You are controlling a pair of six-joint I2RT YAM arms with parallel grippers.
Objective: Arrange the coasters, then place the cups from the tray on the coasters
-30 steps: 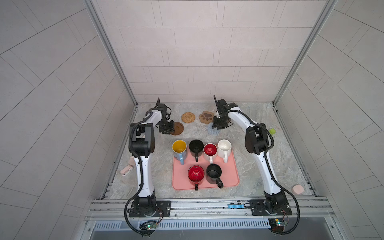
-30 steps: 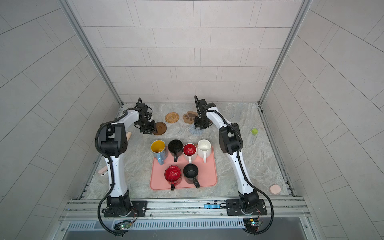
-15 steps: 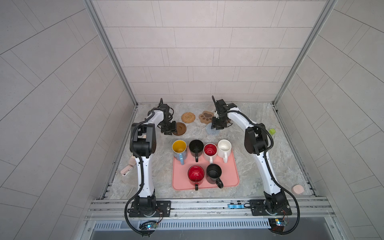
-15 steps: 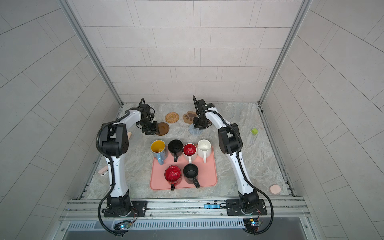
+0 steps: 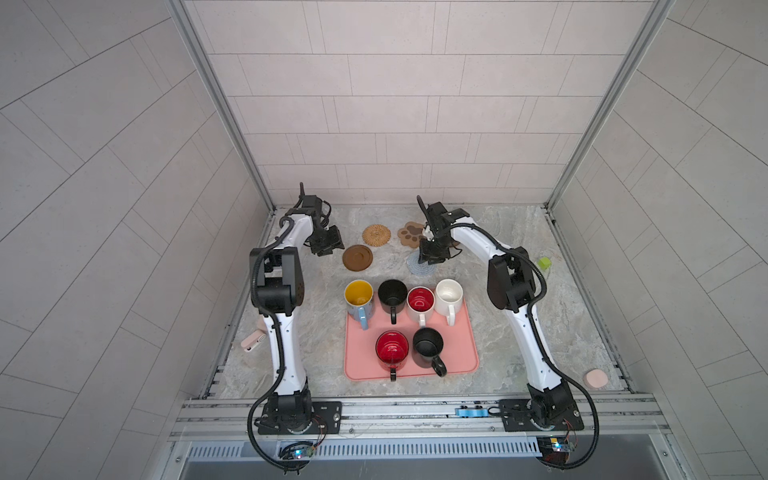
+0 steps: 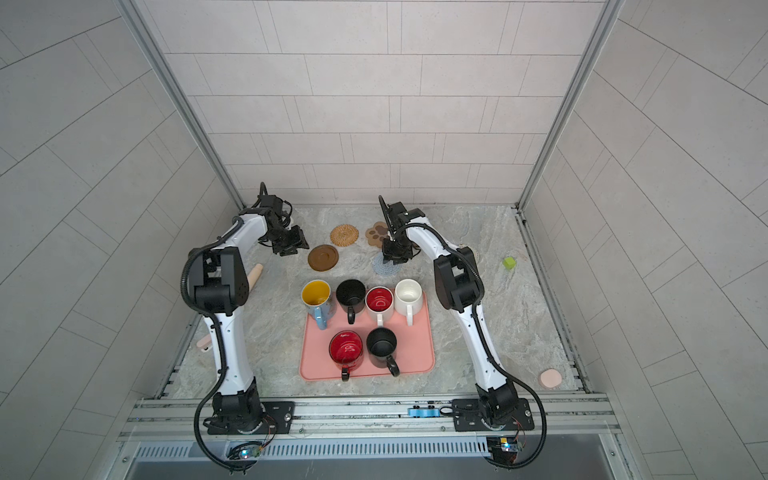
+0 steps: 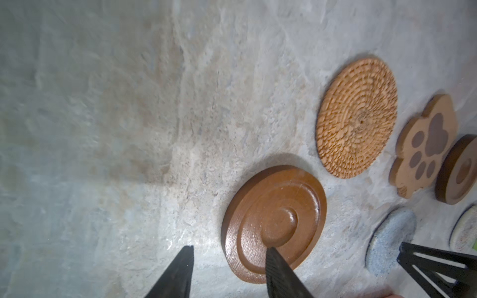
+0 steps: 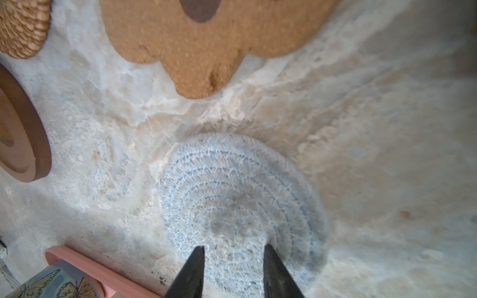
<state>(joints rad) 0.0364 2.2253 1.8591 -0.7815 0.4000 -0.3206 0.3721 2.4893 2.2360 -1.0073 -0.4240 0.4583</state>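
Note:
My left gripper is open at the back left. One finger hangs over the rim of a dark brown wooden coaster lying flat, the other over bare table. My right gripper is open, both tips just over the grey-blue crochet coaster. The rattan coaster and paw coaster lie behind. A second brown coaster and a whitish coaster show in the left wrist view. Several cups stand on the pink tray, the light blue cup at its back left corner.
A pale pink puck lies at the front right and a green block near the right wall. A pink object and a wooden roller lie by the left wall. Tiled walls close three sides.
My left gripper's jaws have widened and it has drawn back a little from the brown coaster, which stays flat. My right gripper has barely shifted over the grey-blue coaster.

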